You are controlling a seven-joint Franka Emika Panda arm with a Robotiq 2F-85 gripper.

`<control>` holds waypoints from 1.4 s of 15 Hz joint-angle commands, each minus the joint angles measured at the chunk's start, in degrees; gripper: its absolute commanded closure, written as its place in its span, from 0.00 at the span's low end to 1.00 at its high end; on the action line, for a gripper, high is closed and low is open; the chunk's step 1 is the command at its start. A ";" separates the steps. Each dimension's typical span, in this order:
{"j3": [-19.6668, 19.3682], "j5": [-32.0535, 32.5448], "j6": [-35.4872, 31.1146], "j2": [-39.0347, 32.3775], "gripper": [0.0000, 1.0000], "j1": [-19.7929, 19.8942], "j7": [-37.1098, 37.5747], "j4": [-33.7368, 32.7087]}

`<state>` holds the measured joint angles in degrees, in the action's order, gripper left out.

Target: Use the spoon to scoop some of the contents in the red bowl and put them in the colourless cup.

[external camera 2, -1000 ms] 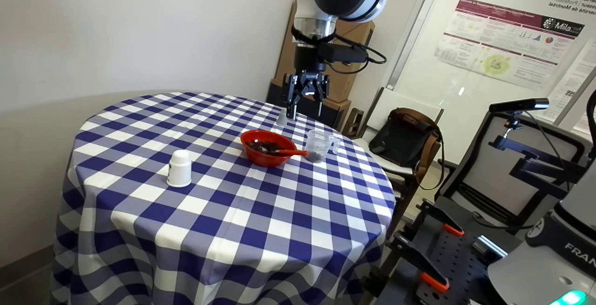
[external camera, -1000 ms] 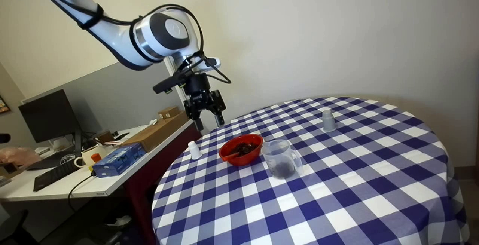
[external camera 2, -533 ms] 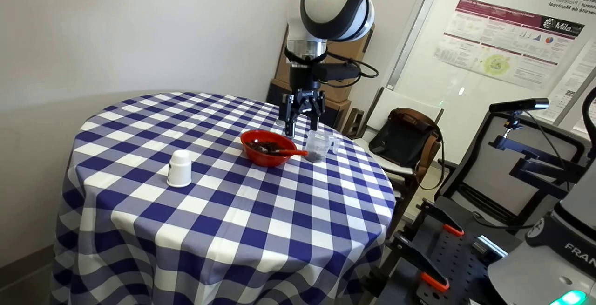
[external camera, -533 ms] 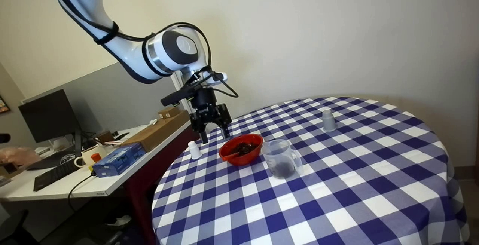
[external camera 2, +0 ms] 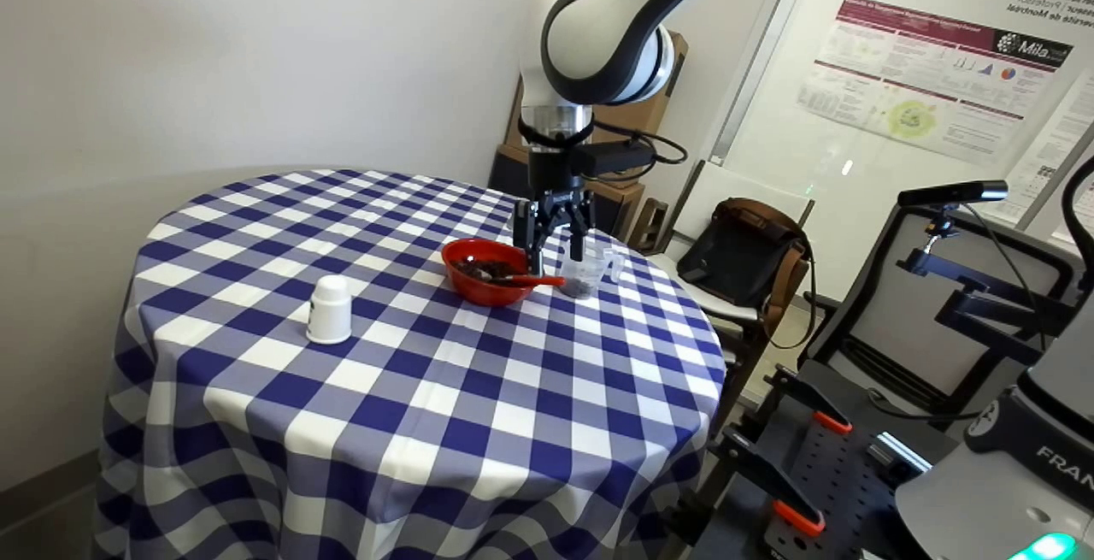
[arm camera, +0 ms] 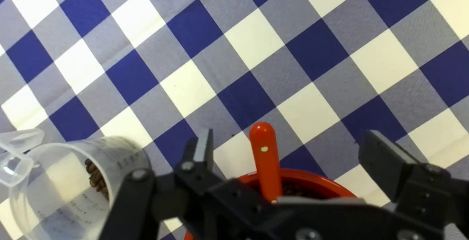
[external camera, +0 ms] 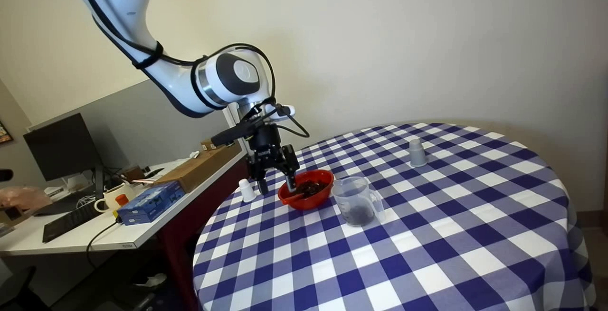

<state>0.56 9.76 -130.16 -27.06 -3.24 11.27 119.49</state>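
The red bowl [external camera: 313,202] stands on the checkered table with dark contents inside; it also shows in an exterior view [external camera 2: 483,293] and partly in the wrist view [arm camera: 311,178]. The spoon [arm camera: 266,159] lies in it, its red handle sticking out over the rim; its head is hidden in the wrist view. The clear cup [external camera: 354,202], a measuring cup with a handle, stands beside the bowl; brown beans show inside it in the wrist view [arm camera: 124,155]. My gripper [arm camera: 291,146] is open and empty, its fingers apart on either side of the spoon handle, low by the bowl's rim.
White upturned cups [external camera: 247,191] [external camera: 417,153] stand on the checkered tablecloth [external camera: 427,235]. In an exterior view a white upturned cup [external camera 2: 330,312] is nearer the camera. A desk with a blue box [external camera: 151,202] and a long brown box [external camera: 199,166] adjoins the table.
My gripper has moved down and towards the bowl and spoon handle, staying open. The bowl, spoon and cups have not moved.
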 commanded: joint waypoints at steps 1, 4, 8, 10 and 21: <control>-0.97 -0.08 1.04 -3.17 0.00 -0.71 -1.36 -4.02; -1.17 0.05 1.67 -5.12 0.00 -0.88 -1.51 -6.59; -1.05 -0.06 2.55 -7.28 0.00 -1.06 -2.18 -8.76; -1.00 -0.03 2.92 -7.85 0.00 -1.18 -2.70 -9.05; -1.00 -0.56 4.36 -7.83 0.69 -0.74 -3.95 -8.93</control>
<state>0.11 9.75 -127.25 -34.67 -3.73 8.86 111.72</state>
